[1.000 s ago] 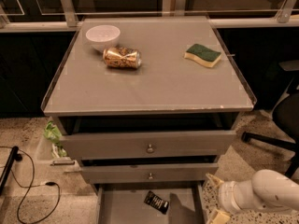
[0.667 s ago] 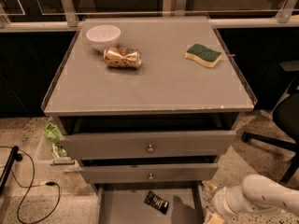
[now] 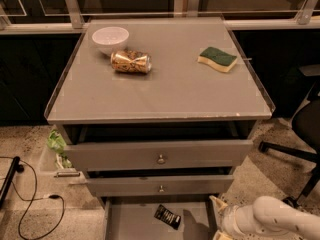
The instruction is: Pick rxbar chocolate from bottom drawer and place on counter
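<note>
Hand at the bottom drawer right edge, grip open; rxbar chocolate lies inside, apart.

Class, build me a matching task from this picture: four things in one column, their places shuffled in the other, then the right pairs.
Things
1. rxbar chocolate
2. gold can
3. green-yellow sponge
4. claw

Places
A. right rear of the counter
B. by the right side of the bottom drawer, at the bottom of the view
C. flat on the floor of the open bottom drawer
D. on its side next to the white bowl

Pairs: 1-C, 2-D, 3-A, 4-B
</note>
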